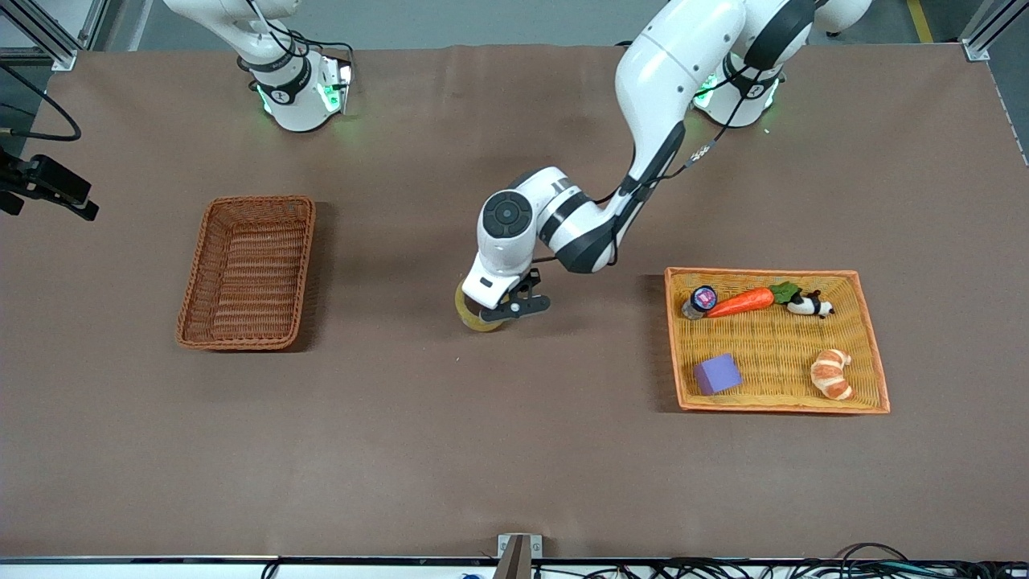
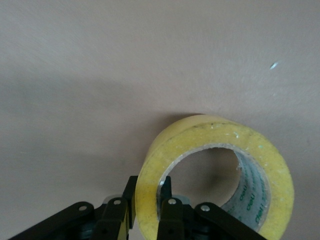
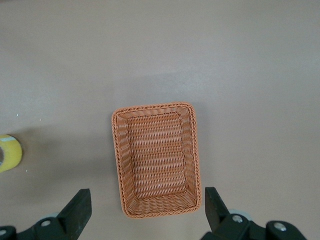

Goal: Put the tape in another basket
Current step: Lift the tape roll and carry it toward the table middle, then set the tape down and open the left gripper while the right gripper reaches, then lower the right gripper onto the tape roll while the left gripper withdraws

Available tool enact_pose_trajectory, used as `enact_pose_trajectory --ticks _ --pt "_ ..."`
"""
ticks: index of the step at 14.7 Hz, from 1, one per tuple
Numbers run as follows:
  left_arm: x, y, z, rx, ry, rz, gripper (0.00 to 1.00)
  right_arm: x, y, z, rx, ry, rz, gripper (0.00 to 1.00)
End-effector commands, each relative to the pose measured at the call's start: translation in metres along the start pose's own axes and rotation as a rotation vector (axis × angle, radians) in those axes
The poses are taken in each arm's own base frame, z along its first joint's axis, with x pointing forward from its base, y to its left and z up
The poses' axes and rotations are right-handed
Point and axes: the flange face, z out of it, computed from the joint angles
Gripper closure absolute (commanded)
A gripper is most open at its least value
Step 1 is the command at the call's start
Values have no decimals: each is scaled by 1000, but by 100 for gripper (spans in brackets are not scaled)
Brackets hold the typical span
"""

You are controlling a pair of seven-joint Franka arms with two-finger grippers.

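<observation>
While the right hand [image 3: 145, 212] hangs spread wide above the basket [image 1: 248, 273], the left hand [image 1: 505, 310] clamps the tape [image 1: 476, 312] over the bare brown surface [image 1: 514, 450] between both baskets.

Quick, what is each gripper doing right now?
Left gripper: shut on the tape, over the table.
Right gripper: open, empty, over the basket.

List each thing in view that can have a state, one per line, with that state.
Translucent yellowish packing tape roll: clamped through its wall by the left hand, over bare table between the baskets.
Reddish-brown woven wicker basket: empty.
Bright orange-yellow flat woven basket: holding toys.
Right hand: open, over the reddish-brown basket.
</observation>
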Motion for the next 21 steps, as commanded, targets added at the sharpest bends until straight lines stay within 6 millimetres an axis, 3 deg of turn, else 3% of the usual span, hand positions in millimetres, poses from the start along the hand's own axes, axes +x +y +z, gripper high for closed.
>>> enact_pose_trajectory --ticks 1,2,4,6,8,9,11,13,16,19,21 --pt "5 6 -8 -23 9 -22 2 -1 1 -4 15 0 -1 0" --pt "9 5 -16 -25 18 -24 0 -1 0 -4 17 0 -2 0" --pt "25 2 -66 -43 71 -15 0 -1 0 -4 17 0 -2 0" --pt "73 -38 -129 26 138 -35 0 -2 -9 -4 18 -5 -10 0" --pt "99 -79 -204 102 184 -67 0 -10 -47 2 14 -51 -56 0" --pt "120 -112 -246 123 213 -104 0 -11 -70 7 6 -59 -30 0" --pt "145 -163 -304 119 215 -183 0 -7 -130 32 -4 -83 -13 0" --pt "160 -210 -348 141 215 -173 0 -9 -200 80 6 -95 -79 0" --pt "177 -266 -388 151 198 -82 0 -27 -277 169 36 -85 -27 0" --pt "177 -314 -423 135 133 22 0 -42 -331 251 75 -115 -9 0" --pt "168 -352 -443 130 120 53 0 -44 -359 293 122 -112 -13 0"
